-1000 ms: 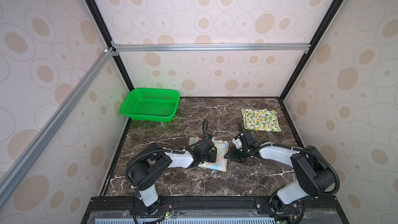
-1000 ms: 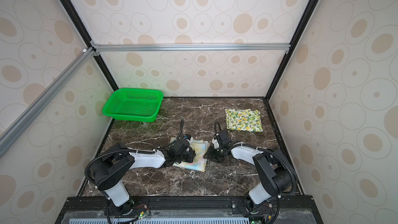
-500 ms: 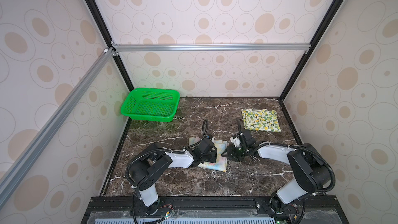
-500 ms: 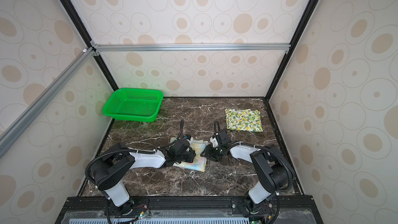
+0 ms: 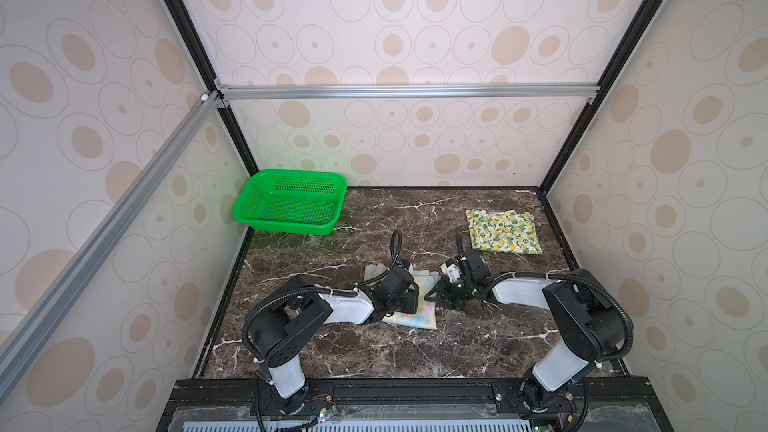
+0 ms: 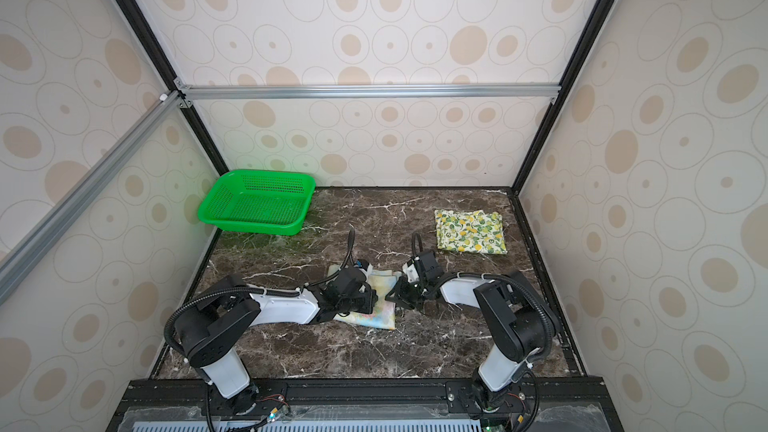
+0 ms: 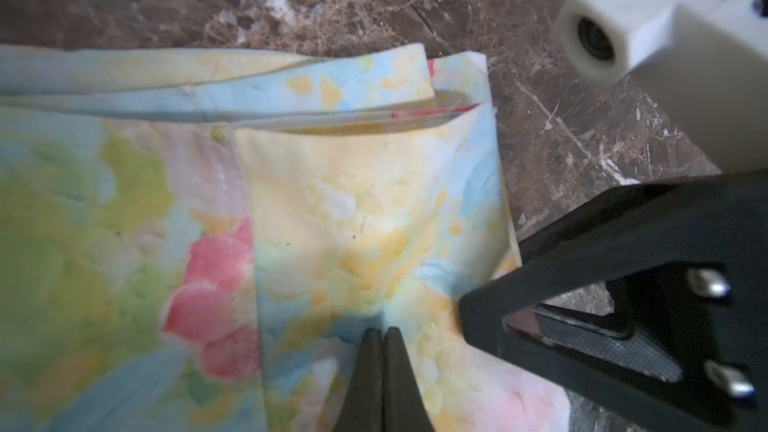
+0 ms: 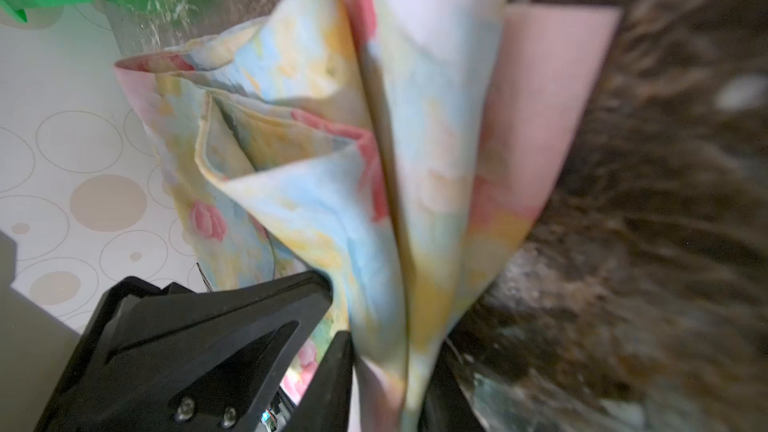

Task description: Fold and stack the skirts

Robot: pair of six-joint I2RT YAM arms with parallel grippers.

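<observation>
two skirts lay on the marble table [image 5: 374, 351]. the lemon skirt [image 5: 503, 231] sat folded flat by the far right edge, close to the side wall and well apart from both arms. the pastel skirt [image 5: 426, 284] lay near the middle front, and its stacked folded edges showed in the left wrist view. the left gripper [image 7: 380, 342] had its jaws fully together, tips pressed down on that cloth. the right gripper [image 8: 386, 351] was clamped on the pastel skirt's right edge, the fabric bunched between its fingers [image 8: 232, 338] and fanning out beyond them. a green basket [image 5: 286, 224] stood in the far left corner. bare table lay open in front of the arms and between the basket and the lemon skirt.
</observation>
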